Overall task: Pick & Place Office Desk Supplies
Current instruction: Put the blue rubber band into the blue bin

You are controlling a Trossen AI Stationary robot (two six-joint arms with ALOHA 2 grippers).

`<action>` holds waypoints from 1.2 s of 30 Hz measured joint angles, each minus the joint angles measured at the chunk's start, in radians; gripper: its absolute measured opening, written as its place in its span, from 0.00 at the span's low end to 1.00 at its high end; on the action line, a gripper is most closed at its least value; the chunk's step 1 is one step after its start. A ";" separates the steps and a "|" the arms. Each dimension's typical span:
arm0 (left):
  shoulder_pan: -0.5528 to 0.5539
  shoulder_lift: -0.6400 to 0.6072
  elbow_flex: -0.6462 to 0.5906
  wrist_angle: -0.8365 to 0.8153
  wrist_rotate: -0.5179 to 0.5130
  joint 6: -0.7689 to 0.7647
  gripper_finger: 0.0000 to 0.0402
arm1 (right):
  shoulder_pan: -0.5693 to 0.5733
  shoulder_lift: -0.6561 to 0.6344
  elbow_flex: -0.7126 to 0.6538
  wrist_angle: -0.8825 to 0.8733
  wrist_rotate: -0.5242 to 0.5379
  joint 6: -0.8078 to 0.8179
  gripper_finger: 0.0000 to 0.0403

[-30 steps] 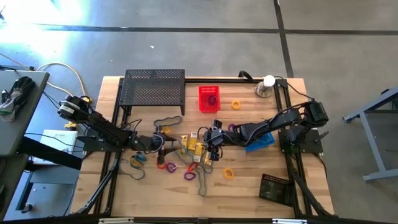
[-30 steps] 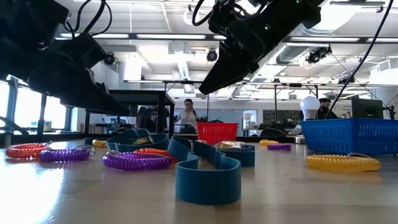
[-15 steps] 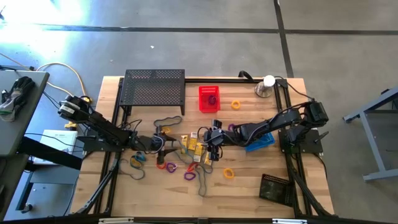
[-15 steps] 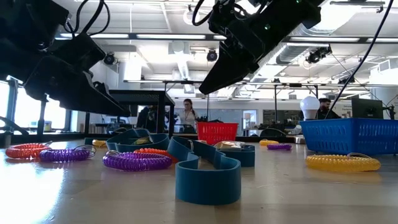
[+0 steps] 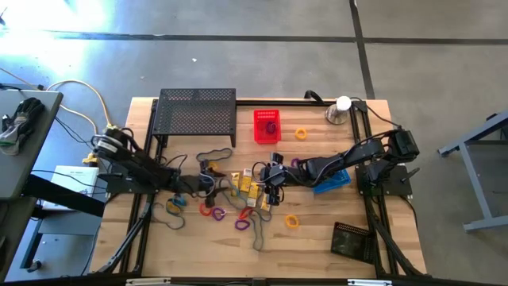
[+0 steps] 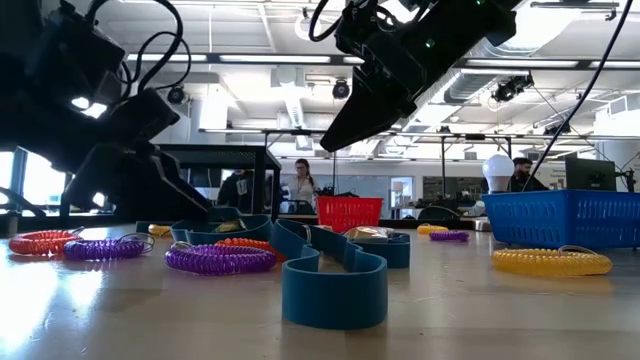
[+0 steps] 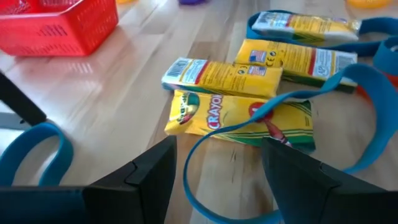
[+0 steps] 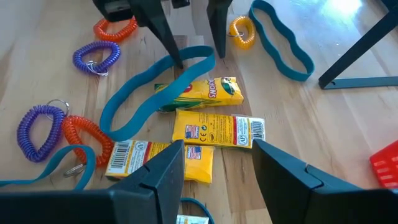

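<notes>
While both tools gape | left tool (image 7: 217,171) straddles flat blue band (image 7: 249,127) | right tool (image 8: 214,165) over glossy crayon boxes (image 8: 217,132)

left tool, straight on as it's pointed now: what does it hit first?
Most likely the blue band loop lying between the open left tool fingers, then the Crayola box right behind it. Depth is hard to judge; both sit close ahead.
</notes>
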 joint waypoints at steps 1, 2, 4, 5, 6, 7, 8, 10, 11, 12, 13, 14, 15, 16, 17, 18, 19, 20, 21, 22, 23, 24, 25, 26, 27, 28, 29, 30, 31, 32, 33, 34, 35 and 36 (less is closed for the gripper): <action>0.000 0.014 0.000 0.008 0.001 0.003 0.56 | 0.000 0.000 0.000 0.000 0.000 0.000 0.44; 0.000 0.024 0.000 0.014 0.001 0.003 0.56 | 0.000 0.000 0.000 0.000 0.000 0.000 0.44; 0.002 0.043 0.001 0.021 0.001 0.003 0.56 | 0.000 0.000 0.000 0.000 0.000 0.000 0.44; 0.002 0.050 0.001 0.021 0.000 0.002 0.56 | 0.000 0.000 0.000 0.000 0.000 0.000 0.44; 0.002 0.054 0.001 0.022 0.000 0.000 0.56 | 0.000 0.000 0.000 0.000 0.000 0.000 0.44; 0.002 0.059 0.002 0.026 -0.001 0.000 0.56 | 0.000 0.000 0.000 0.000 0.000 0.000 0.44; 0.002 0.060 0.002 0.029 0.000 -0.001 0.56 | 0.000 0.000 0.000 0.000 0.000 0.000 0.44; 0.002 0.060 0.002 0.042 -0.001 -0.004 0.56 | 0.000 0.000 0.000 0.000 0.000 0.000 0.44; 0.002 0.060 0.002 0.047 -0.001 -0.004 0.56 | 0.000 0.000 0.000 0.000 0.000 0.000 0.44; 0.002 0.060 0.002 0.050 -0.001 -0.005 0.56 | 0.000 0.000 0.000 0.000 0.000 0.000 0.44; 0.002 0.060 0.002 0.051 -0.001 -0.005 0.56 | 0.000 0.000 0.000 0.000 0.000 0.000 0.44; 0.002 0.060 0.002 0.052 -0.001 -0.005 0.56 | 0.000 0.000 0.000 0.000 0.000 0.000 0.44; 0.002 0.060 0.002 0.052 -0.001 -0.007 0.55 | 0.000 0.000 0.000 0.000 0.000 0.000 0.44; 0.002 0.060 0.002 0.052 -0.001 -0.008 0.55 | 0.000 0.000 0.000 0.000 0.000 0.000 0.44; 0.002 0.060 0.002 0.052 -0.001 -0.008 0.54 | 0.000 0.000 0.000 0.000 0.000 0.000 0.44; 0.002 0.060 0.002 0.052 -0.001 -0.008 0.54 | 0.000 0.000 0.000 0.000 0.000 0.000 0.44; 0.002 0.060 0.003 0.052 -0.001 -0.009 0.53 | 0.000 0.000 0.000 0.000 0.000 0.000 0.44; 0.002 0.060 0.003 0.052 -0.001 -0.015 0.52 | 0.000 0.000 0.000 0.000 0.000 0.000 0.44; 0.002 0.060 0.003 0.052 -0.001 -0.025 0.51 | 0.000 0.000 0.000 0.000 0.000 0.000 0.44; 0.002 0.060 0.003 0.052 -0.001 -0.032 0.50 | 0.000 0.000 0.000 0.000 0.000 0.000 0.44; 0.002 0.060 0.003 0.052 -0.001 -0.035 0.49 | 0.000 0.000 0.000 0.000 0.000 0.000 0.44; 0.002 0.060 0.003 0.052 -0.001 -0.035 0.47 | 0.000 0.000 0.000 0.000 0.000 0.000 0.44; 0.002 0.060 0.003 0.052 -0.001 -0.034 0.46 | 0.000 0.000 0.000 0.000 0.000 0.000 0.44; 0.002 0.060 0.003 0.052 -0.001 -0.034 0.44 | 0.000 0.000 0.000 0.000 0.000 0.000 0.44; 0.002 0.060 0.003 0.052 -0.001 -0.034 0.42 | 0.000 0.000 0.000 0.000 0.000 0.000 0.44; 0.002 0.060 0.003 0.052 -0.001 -0.034 0.40 | 0.000 0.000 0.000 0.000 0.000 0.000 0.44; -0.001 0.060 0.003 0.052 -0.002 -0.034 0.38 | 0.000 0.000 0.000 0.000 0.000 0.000 0.44; -0.004 0.060 0.003 0.052 -0.002 -0.034 0.35 | 0.000 0.000 0.000 0.000 0.000 0.000 0.44; -0.007 0.060 0.003 0.052 -0.002 -0.034 0.33 | 0.000 0.000 0.000 0.000 0.000 0.000 0.44; -0.009 0.060 0.003 0.052 -0.002 -0.034 0.30 | 0.000 0.000 0.000 0.000 0.000 0.000 0.44; -0.012 0.060 0.003 0.052 -0.002 -0.034 0.27 | 0.000 0.000 0.000 0.000 0.000 0.000 0.44; -0.014 0.060 0.003 0.052 -0.002 -0.037 0.24 | 0.000 0.000 0.000 0.000 0.000 0.000 0.44; -0.014 0.060 0.003 0.052 -0.001 -0.049 0.21 | 0.000 -0.001 0.000 0.000 0.000 0.005 0.44; -0.012 0.060 0.003 0.052 -0.001 -0.066 0.18 | 0.000 -0.001 0.000 0.000 0.000 0.010 0.44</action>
